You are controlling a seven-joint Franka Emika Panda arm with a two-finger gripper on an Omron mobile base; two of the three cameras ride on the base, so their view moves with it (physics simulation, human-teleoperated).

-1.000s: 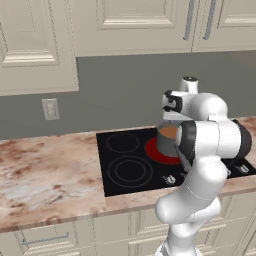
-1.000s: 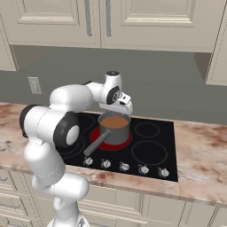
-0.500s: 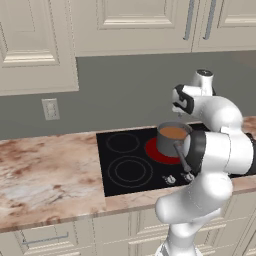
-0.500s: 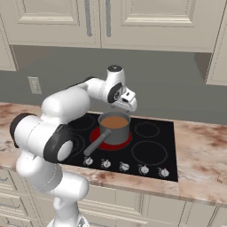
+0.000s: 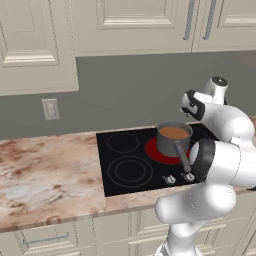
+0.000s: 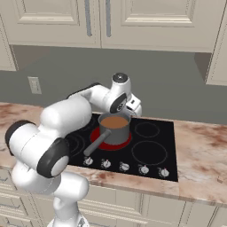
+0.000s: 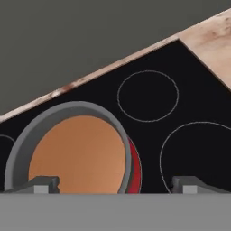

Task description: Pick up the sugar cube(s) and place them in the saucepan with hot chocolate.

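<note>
saucepan [image 6: 115, 129] holding hot chocolate [image 6: 114, 122] sits on the cooktop's [image 6: 153, 153] lit burner [image 6: 98, 138].

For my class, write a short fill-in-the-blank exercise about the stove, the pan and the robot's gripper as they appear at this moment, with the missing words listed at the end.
1. The saucepan stands on a burner that glows ____.
2. The hot chocolate inside it is light ____ in colour.
3. The gripper is ____, with nothing between its fingertips.
4. The saucepan's long handle points toward the row of ____ along the front edge of the cooktop.

Missing words: red; brown; open; knobs
</note>
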